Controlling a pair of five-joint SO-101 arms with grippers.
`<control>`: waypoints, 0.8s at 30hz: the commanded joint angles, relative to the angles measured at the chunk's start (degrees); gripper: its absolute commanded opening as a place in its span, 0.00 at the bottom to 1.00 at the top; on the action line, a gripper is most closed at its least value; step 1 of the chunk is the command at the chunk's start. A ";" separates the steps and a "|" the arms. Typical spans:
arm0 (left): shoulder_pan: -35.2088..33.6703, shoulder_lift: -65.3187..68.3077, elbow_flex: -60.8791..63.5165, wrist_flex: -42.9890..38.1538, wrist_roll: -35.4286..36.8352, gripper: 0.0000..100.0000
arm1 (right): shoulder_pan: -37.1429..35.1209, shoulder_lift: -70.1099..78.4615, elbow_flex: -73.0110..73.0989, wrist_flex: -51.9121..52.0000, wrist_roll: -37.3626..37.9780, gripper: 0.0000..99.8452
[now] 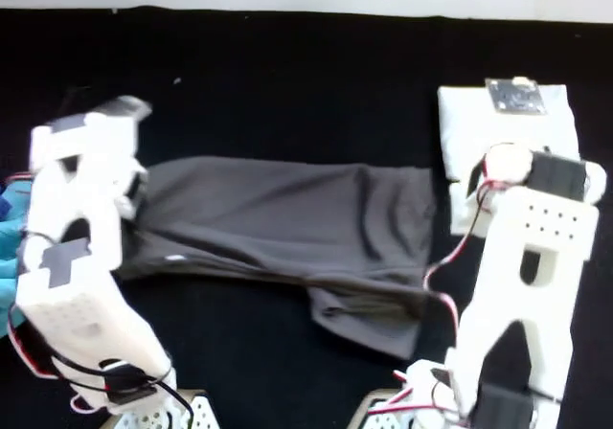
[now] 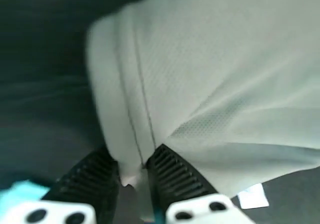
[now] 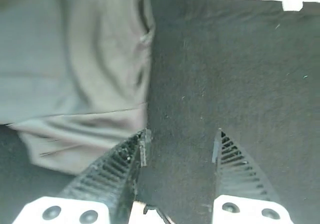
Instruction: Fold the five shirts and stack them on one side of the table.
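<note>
Across the middle of the counter (image 1: 287, 56) the grey shirt (image 1: 287, 218) lies half folded. It looks light and limp, apt to sag, so it is best taken at a hem. The left pincer (image 2: 134, 173) pinches its edge near the counter's left edge; the right pincer (image 3: 180, 146) hangs spread beside its other end.

Spread shirt (image 1: 287, 218) ctr; folded shirt (image 1: 508, 137) back-R.

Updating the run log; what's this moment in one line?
left gripper shut on edge of grey fabric shirt | right gripper open over black tablecloth | folded white shirt at table's side
</note>
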 commanded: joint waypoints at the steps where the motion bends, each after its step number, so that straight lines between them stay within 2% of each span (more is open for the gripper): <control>1: -2.15 -0.31 -3.65 2.90 -3.87 0.01 | -2.07 -5.49 3.91 -2.42 -0.62 0.20; 7: -1.36 -0.31 -0.75 5.19 -4.66 0.01 | -4.70 -5.58 17.54 -14.64 -0.70 0.20; 11: -1.80 -0.84 -0.31 5.45 -4.75 0.05 | -4.70 -3.30 18.51 -20.79 -0.70 0.20; 17: -5.23 -1.01 -0.57 7.91 -10.29 0.22 | -5.58 2.59 9.63 -17.36 -4.13 0.20; 20: -6.11 -1.89 -3.03 11.52 -10.73 0.22 | -8.13 5.49 4.00 -15.08 -5.27 0.20; 24: -6.29 -5.76 -12.26 18.64 -10.64 0.22 | -12.00 9.89 -2.33 -14.99 -7.47 0.20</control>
